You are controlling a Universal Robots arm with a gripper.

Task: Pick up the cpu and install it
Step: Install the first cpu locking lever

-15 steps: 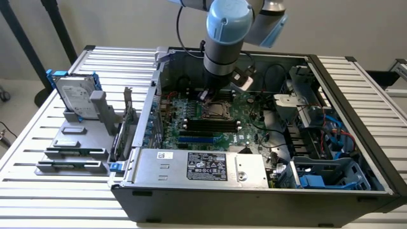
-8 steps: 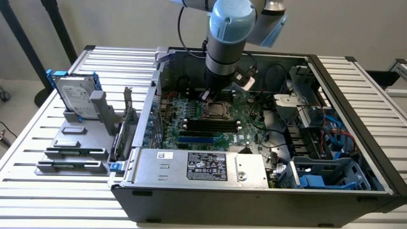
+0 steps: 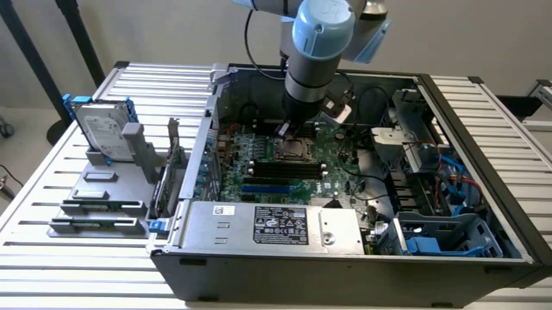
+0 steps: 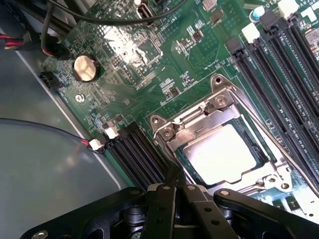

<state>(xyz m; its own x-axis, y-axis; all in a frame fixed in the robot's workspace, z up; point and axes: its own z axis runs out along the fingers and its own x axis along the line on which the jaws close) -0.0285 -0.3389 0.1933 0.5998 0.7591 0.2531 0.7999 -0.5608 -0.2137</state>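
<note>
A slatted white metal table [image 3: 52,213] carries an open computer case [image 3: 345,258], with a plain pale wall behind it. At the exterior view's left a grey fixture [image 3: 112,187] holds a silver hard drive [image 3: 102,132] upright in a blue frame; its label is too small to read. Near the case's front edge, the power supply [image 3: 276,226] bears a dark printed label, also unreadable.

The arm reaches down into the case, its gripper [image 3: 289,129] low over the green motherboard [image 3: 258,184] at the socket. In the wrist view the cpu [image 4: 222,154], dull silver and flat, lies seated in the metal socket frame [image 4: 209,112], between black memory slots [image 4: 279,74] and further black slots [image 4: 134,154]. A round coin battery [image 4: 83,67] sits farther off on the board. The gripper's [image 4: 174,199] black fingers [image 4: 164,209] are pressed together just beside the socket, grasping nothing.
</note>
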